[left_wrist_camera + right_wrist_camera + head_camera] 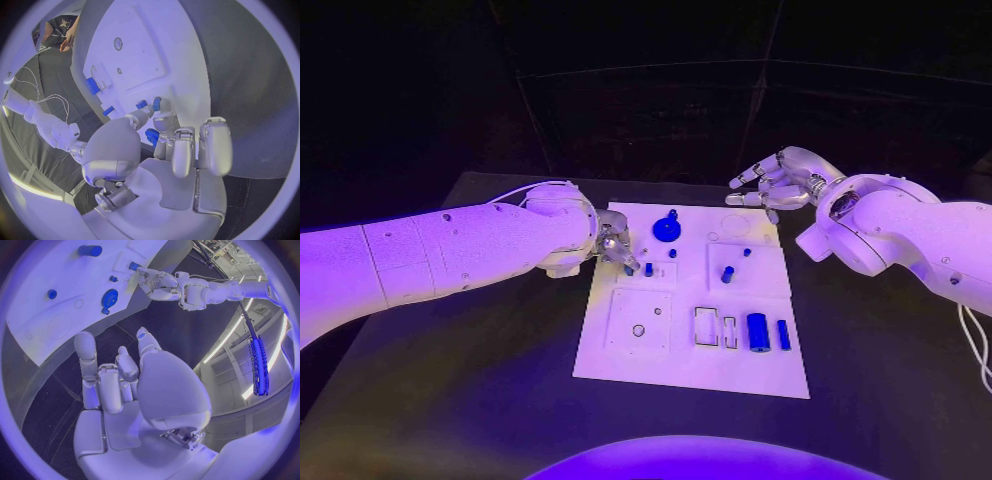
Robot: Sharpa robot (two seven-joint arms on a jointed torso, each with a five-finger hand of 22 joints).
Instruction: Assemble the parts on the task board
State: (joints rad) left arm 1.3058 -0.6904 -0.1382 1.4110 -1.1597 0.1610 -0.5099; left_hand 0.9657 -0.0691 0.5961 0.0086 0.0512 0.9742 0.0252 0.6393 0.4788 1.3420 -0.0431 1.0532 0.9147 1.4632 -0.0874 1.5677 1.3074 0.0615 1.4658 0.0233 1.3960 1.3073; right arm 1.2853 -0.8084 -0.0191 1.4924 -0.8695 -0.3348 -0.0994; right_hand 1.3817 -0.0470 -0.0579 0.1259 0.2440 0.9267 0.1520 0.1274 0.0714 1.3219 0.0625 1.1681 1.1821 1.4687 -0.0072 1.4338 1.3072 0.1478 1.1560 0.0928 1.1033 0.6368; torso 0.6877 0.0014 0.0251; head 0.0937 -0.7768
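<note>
From above, on the black worktop [473, 380], the task board [678, 370] lies between both arms. The left hand [610, 245] sits at the board's left edge, fingers pinched narrow on a small blue peg [648, 269] just over the board. A blue gear [666, 229], a blue cylinder [757, 331] and a thinner blue bar [783, 335] rest on the board; the cylinder's long axis runs away from the robot.

At the left wrist, the peg [156, 104] points down toward the board, tilted; a tilted entry could jam it, I'd guess.

At the right wrist, the right hand [119, 380] hangs off the board's far corner, fingers loosely apart, holding nothing.
</note>
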